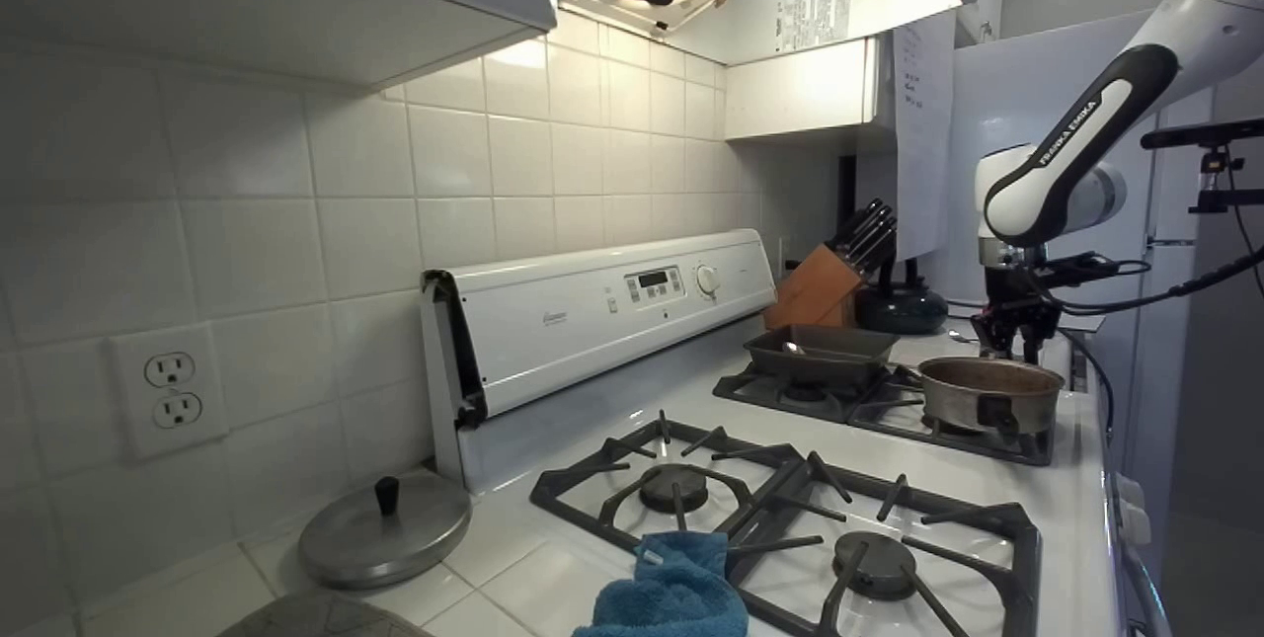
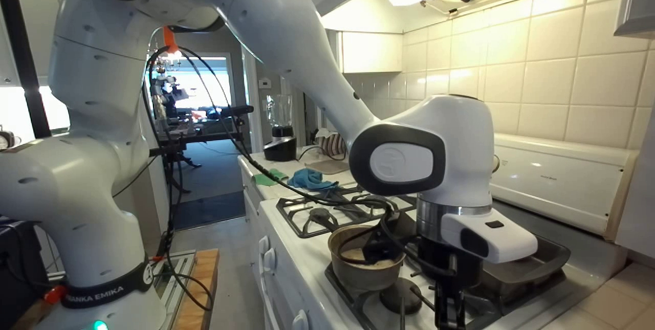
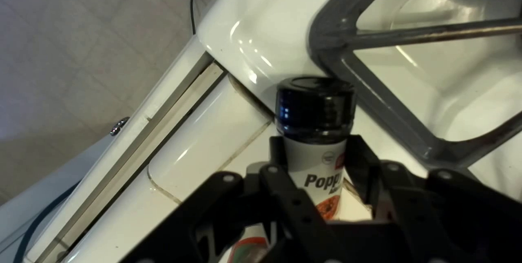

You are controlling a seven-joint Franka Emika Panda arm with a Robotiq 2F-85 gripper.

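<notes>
We're clamping the Poppy jar (image 3: 315, 149) in the gripper (image 3: 318, 155), below its cap (image 3: 315, 110); we're risking clipping the nearby grate (image 3: 385, 104) if tilting.

Glossy bottle cap (image 3: 316, 108), probably plastic; shiny stovetop (image 3: 261, 14), dull metal pot (image 1: 950, 400), fluffy cloth (image 1: 667, 599)

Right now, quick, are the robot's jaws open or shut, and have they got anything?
Gripper: closed, holding the black-capped "Poppy" spice jar, one jaw on each side.
</notes>
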